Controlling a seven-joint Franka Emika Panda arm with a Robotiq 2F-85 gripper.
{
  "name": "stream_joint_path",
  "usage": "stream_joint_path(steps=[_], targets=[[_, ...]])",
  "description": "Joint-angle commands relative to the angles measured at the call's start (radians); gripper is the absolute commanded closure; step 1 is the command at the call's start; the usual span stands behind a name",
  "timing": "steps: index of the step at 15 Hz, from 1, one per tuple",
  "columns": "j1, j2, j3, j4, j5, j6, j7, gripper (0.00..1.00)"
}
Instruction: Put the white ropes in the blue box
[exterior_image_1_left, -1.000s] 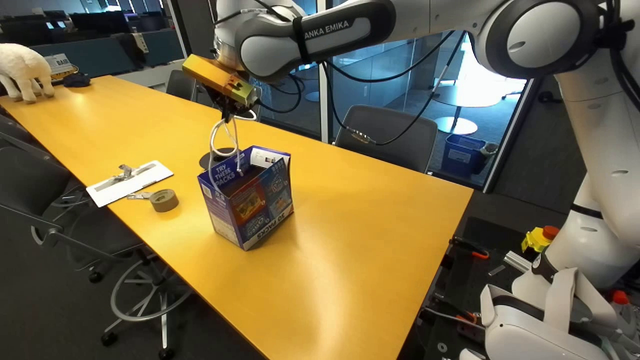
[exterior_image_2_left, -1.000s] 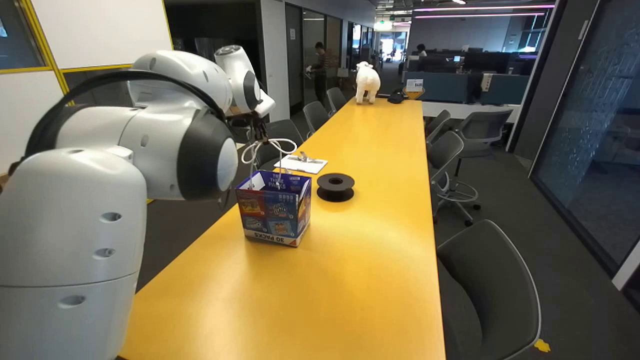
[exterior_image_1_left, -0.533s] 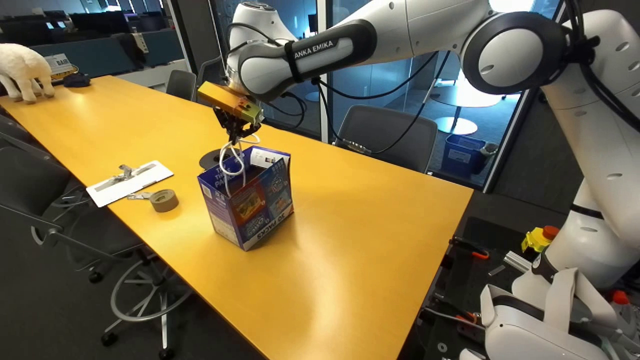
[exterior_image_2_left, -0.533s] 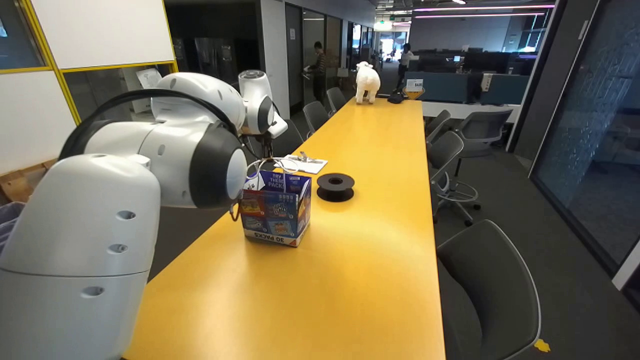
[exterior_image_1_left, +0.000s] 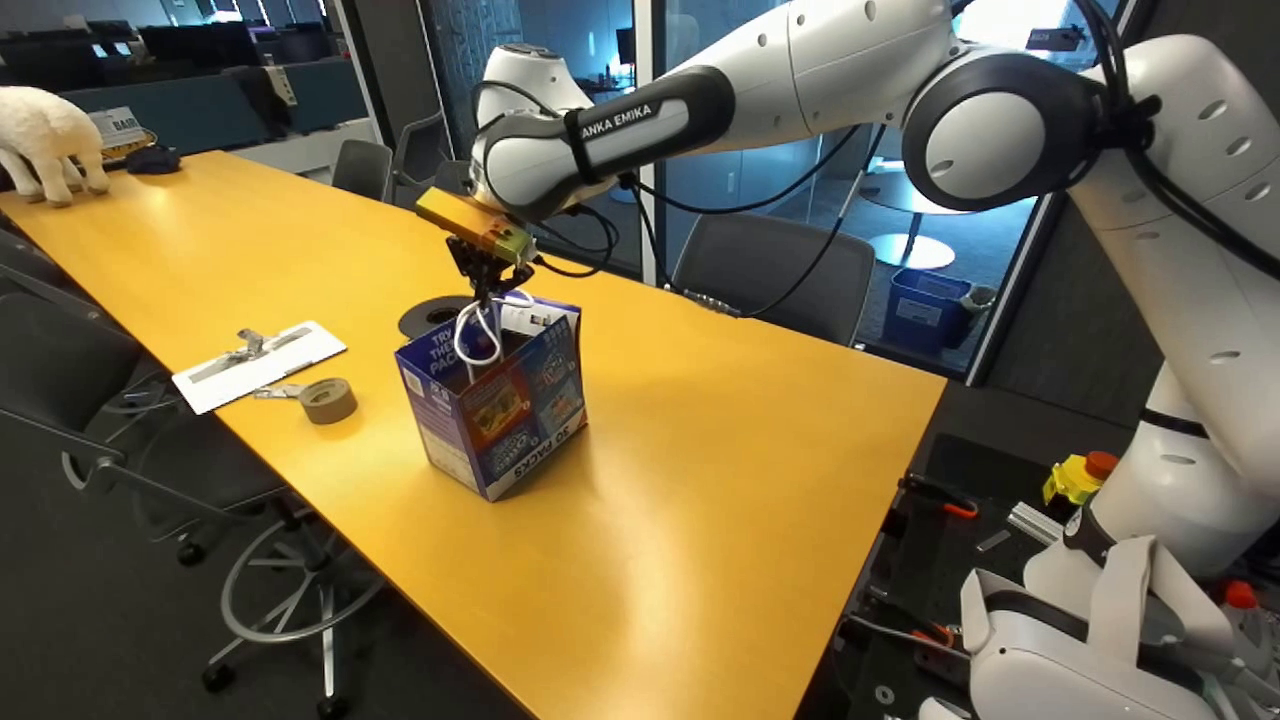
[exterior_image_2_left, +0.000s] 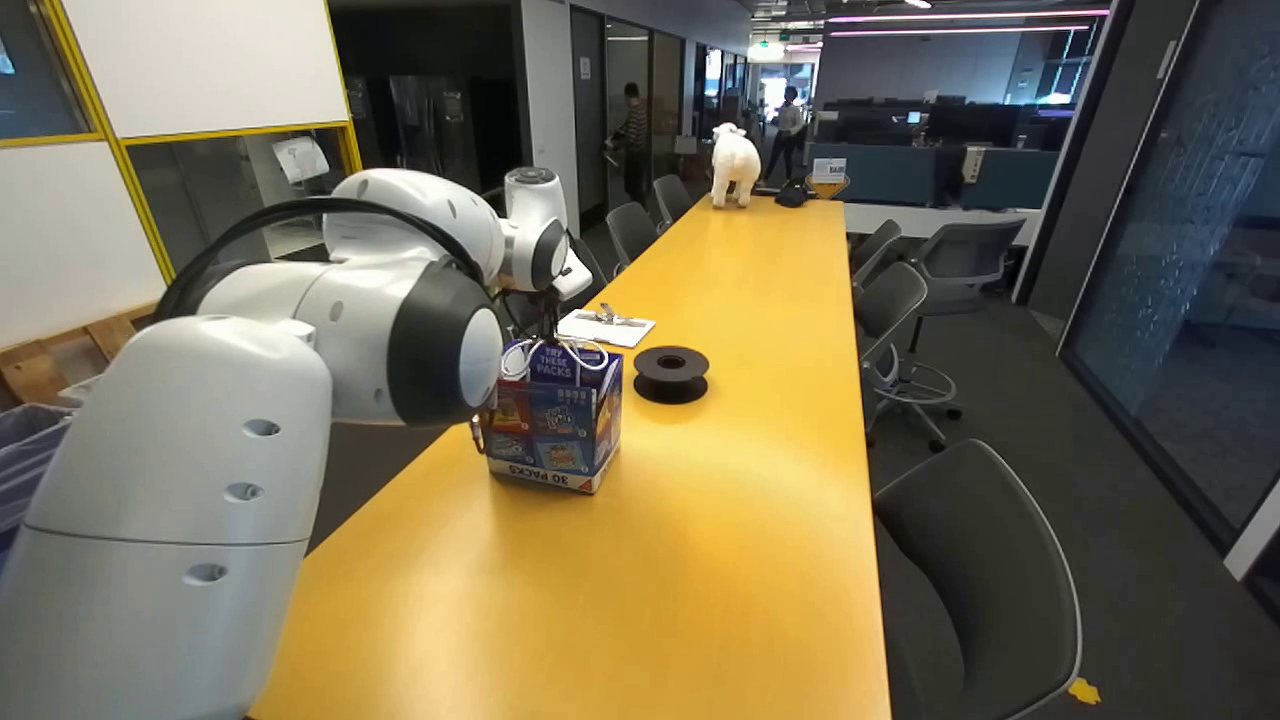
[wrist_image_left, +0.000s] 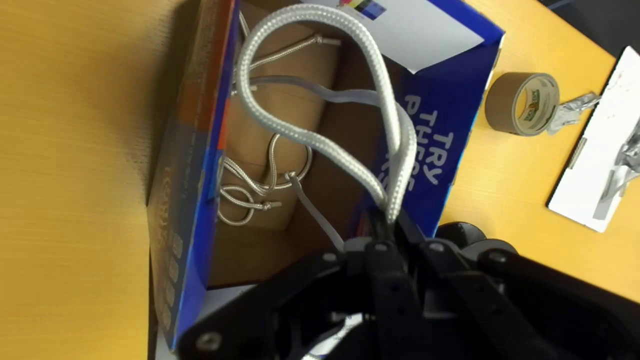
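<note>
The blue box (exterior_image_1_left: 520, 415) stands open on the table, also seen in an exterior view (exterior_image_2_left: 545, 425) and the wrist view (wrist_image_left: 460, 95). My gripper (exterior_image_1_left: 485, 296) is just above the box opening, near its far wall. In the wrist view the gripper (wrist_image_left: 387, 222) is shut on a white rope (wrist_image_left: 310, 137). A loop of this rope sticks out from the fingertips, and its ends hang into the box. The rope loops show at rim height in both exterior views (exterior_image_1_left: 480, 362) (exterior_image_2_left: 605, 355). More white rope (wrist_image_left: 272, 165) lies looped on the box floor, with knotted ends.
A black spool (exterior_image_2_left: 671, 378) stands close beside the box. A brown tape roll (exterior_image_1_left: 328, 400) and a white clipboard (exterior_image_1_left: 258, 368) lie near the table edge. A white plush sheep (exterior_image_2_left: 735, 168) stands at the table's far end. Chairs line the table.
My gripper has come down towards the box, and the held rope's loops have sunk from above the rim into the opening. The box has not moved.
</note>
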Motion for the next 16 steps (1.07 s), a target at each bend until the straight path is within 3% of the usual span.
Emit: stream_joint_path(steps=[1,5,6,8,11,16], targets=[[0.025,0.05,-0.048,0.066,0.036,0.016,0.018,0.98],[0.038,0.075,-0.071,0.086,0.027,0.013,0.028,0.98],[0.039,0.078,-0.072,0.089,0.03,0.01,0.031,0.68],[0.04,0.084,-0.069,0.095,0.035,0.005,0.028,0.6],[0.04,0.073,-0.061,0.076,0.031,-0.008,-0.004,0.38],[0.028,-0.056,-0.039,-0.064,0.011,-0.138,-0.239,0.01]])
